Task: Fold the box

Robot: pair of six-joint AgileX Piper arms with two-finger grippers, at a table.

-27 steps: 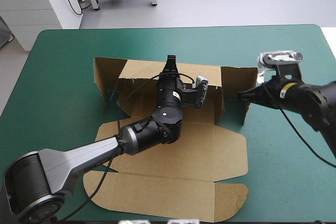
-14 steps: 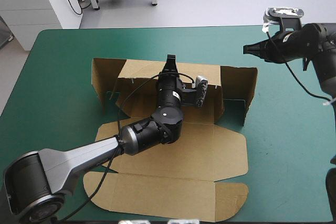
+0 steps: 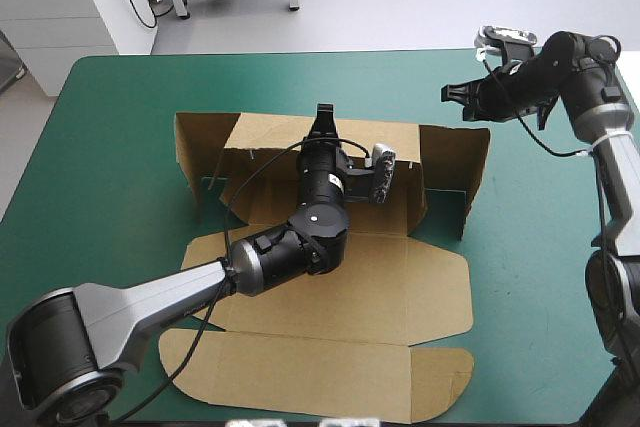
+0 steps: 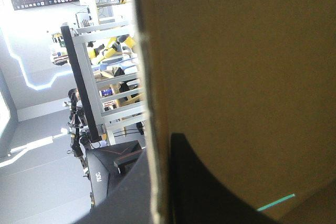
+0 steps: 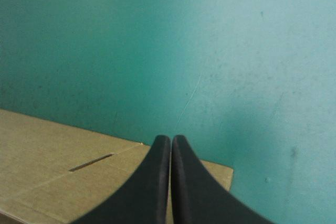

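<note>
– At the middle of the table, how much of the box (image 3: 400, 277) can you actually make out?
– Most of it, from above. The base panel lies flat on the teal-green cover (image 3: 120, 147), the back wall is raised, an end flap stands at each side, and the lid panels lie flat toward the near edge. The left arm lies across the base and hides part of it and part of the back wall.
– And the left gripper (image 3: 322, 115)?
– Its tip sits at the back wall's top edge. In the left wrist view, brown board fills roughly the right half. One black finger (image 4: 210, 192) lies against the near face of the sheet, and the other is mostly hidden past the board's cut edge. It is pinching the wall, with the sheet between the fingers.
– How are the arms posed?
– The left arm reaches in from the near left corner, elbow bent over the base, wrist pointing toward the far edge. The right arm is raised along the table's right side, its wrist turned inward.
– And the right gripper (image 3: 452, 95)?
– It is by the far top corner of the right end flap; I cannot tell whether it touches. Its own view shows both fingers pressed together in one point with nothing between them, over a corner of board with a narrow slot (image 5: 92, 162). Beyond that there is only bare cover.
</note>
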